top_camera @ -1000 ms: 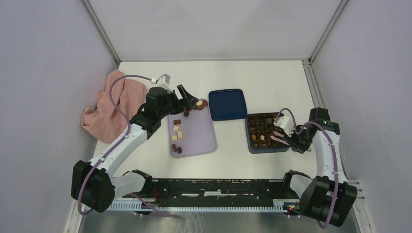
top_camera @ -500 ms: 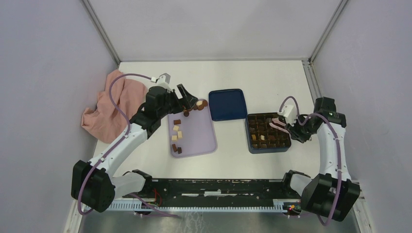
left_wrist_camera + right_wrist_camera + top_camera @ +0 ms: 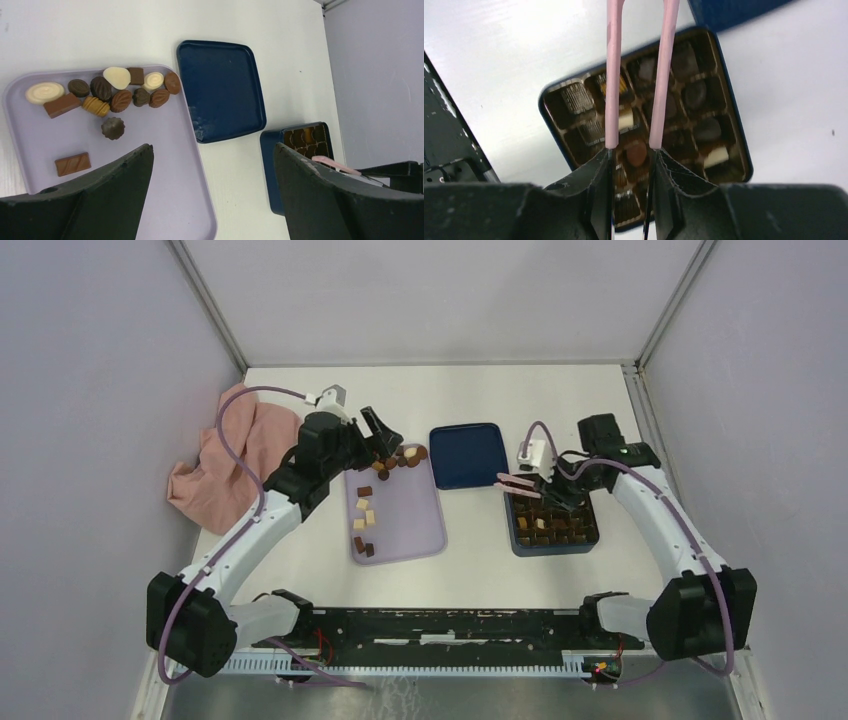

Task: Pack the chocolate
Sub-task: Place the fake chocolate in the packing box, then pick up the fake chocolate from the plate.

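Several loose chocolates (image 3: pixel 400 458) lie on the flat lilac tray (image 3: pixel 410 525), a cluster at its far end and a column along its left side; they also show in the left wrist view (image 3: pixel 112 95). My left gripper (image 3: pixel 385 440) is open and empty above the tray's far end (image 3: pixel 212 150). My right gripper (image 3: pixel 560 485) is shut on pink tweezers (image 3: pixel 518 482) held over the dark blue box (image 3: pixel 590 540), whose brown compartments hold several chocolates (image 3: pixel 636 154). The tweezers (image 3: pixel 613 75) have their arms apart; their tips are out of the right wrist view.
The box's dark blue lid (image 3: pixel 468 455) lies flat between the tray and the box. A pink cloth (image 3: pixel 225 460) is bunched by the left wall. Walls close in the table on three sides.
My right arm has swung from the box's right side up and left, carrying the tweezers across the box toward the lid. My left gripper has shifted slightly back over the tray's far end.
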Robot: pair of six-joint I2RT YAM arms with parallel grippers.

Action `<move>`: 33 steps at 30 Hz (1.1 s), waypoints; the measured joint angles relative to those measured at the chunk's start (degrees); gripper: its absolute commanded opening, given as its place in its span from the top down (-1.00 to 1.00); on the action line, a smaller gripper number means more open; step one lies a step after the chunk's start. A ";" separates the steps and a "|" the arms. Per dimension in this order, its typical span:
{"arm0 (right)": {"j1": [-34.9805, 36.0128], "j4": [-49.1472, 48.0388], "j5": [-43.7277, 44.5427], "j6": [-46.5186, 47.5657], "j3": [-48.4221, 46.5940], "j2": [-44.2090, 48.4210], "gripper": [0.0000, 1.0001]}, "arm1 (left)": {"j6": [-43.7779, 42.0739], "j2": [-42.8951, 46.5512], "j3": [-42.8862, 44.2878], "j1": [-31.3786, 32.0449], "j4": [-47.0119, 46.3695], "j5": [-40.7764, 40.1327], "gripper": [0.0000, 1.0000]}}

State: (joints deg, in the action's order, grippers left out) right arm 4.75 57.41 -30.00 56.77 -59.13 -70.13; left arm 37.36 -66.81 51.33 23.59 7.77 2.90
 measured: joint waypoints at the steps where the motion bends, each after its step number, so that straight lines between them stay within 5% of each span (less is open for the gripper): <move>1: 2.43 -0.94 0.09 -1.18 -0.28 -1.07 0.31 | -0.02 0.00 0.33 0.02 0.57 -0.57 -0.87; 14: 29.68 -14.40 10.56 -12.70 -14.19 -22.75 0.29 | 0.33 0.76 1.42 0.00 12.55 -12.33 -0.88; 24: 35.80 -16.57 17.14 -17.97 -30.64 -42.27 0.27 | 1.79 3.82 1.44 0.02 20.70 -20.55 -0.88; 33: 37.18 -16.02 19.65 -20.41 -39.71 -50.01 0.22 | 4.44 6.23 1.44 0.02 23.52 -26.69 -0.88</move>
State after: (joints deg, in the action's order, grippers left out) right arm 41.93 41.39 -10.35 36.36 -98.85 -120.14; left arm 41.80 -60.58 52.77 23.62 31.29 -23.79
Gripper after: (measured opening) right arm 0.380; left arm 0.941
